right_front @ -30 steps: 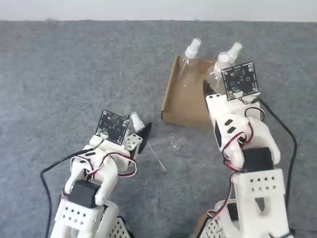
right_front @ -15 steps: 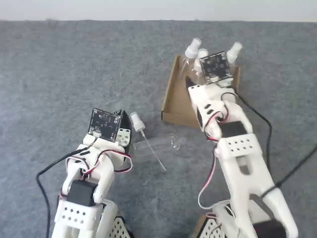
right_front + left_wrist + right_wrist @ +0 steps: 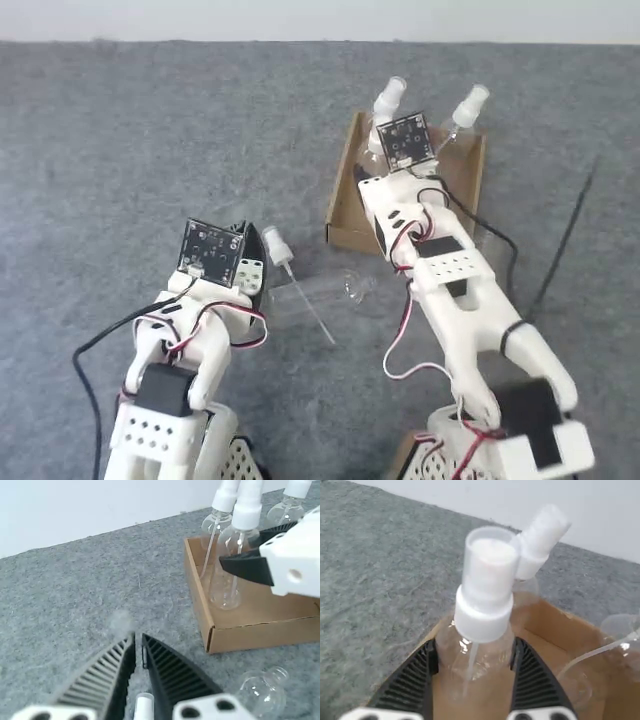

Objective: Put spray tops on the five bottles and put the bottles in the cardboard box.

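I judge the boxing step to be nearly done on one side. My right gripper [image 3: 475, 652] is clamped on the belly of a capped bottle [image 3: 482, 605]. The bottle stands upright inside the cardboard box [image 3: 340, 205], in the upper middle of the high view, close beside two other capped bottles [image 3: 216, 525]. Whether its base is touching the box floor I cannot tell. The next move there should be to open the jaws and lift straight out, since the neighbours stand close enough to tip. My left gripper [image 3: 138, 640] is shut and empty beside a spray top [image 3: 275, 243], left of centre in the high view, with its dip tube [image 3: 310, 305] slanting down over the bench [image 3: 150, 130]. An open bottle [image 3: 335, 290] lies on its side just below the box. Capping it will probably need that bottle stood up and steadied before the tube can be threaded into the neck. The bench is covered in grey carpet-like fabric, with a pale wall [image 3: 300, 20] along the top edge.
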Tool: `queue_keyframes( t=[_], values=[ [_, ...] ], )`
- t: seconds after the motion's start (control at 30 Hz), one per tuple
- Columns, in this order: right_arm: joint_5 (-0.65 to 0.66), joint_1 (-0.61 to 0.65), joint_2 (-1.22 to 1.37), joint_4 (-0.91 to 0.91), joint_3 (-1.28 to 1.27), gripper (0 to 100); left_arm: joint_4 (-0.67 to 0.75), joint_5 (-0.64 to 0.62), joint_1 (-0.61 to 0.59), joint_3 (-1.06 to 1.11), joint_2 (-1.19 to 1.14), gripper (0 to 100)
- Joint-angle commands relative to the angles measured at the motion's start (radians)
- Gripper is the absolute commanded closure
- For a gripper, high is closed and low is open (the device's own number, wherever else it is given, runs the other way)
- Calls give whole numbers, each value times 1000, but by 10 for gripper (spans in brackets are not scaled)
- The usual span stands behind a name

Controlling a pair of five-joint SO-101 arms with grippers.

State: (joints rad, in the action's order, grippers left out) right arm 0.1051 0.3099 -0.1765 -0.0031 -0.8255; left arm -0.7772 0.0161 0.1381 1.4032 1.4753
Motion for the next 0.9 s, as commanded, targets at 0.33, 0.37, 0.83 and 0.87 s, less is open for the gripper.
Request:
queue_keyframes(
  t=[0.33,0.37,0.83,0.87],
  values=[
    [-14,2,107,-35,86,993,23,0,-5,-5,17,988],
    [-14,2,107,-33,86,993,23,0,-5,-5,17,988],
    [-12,5,104,-27,84,991,23,0,-5,-5,17,988],
    [-12,5,101,-27,84,991,23,0,-5,-5,17,988]
  ],
)
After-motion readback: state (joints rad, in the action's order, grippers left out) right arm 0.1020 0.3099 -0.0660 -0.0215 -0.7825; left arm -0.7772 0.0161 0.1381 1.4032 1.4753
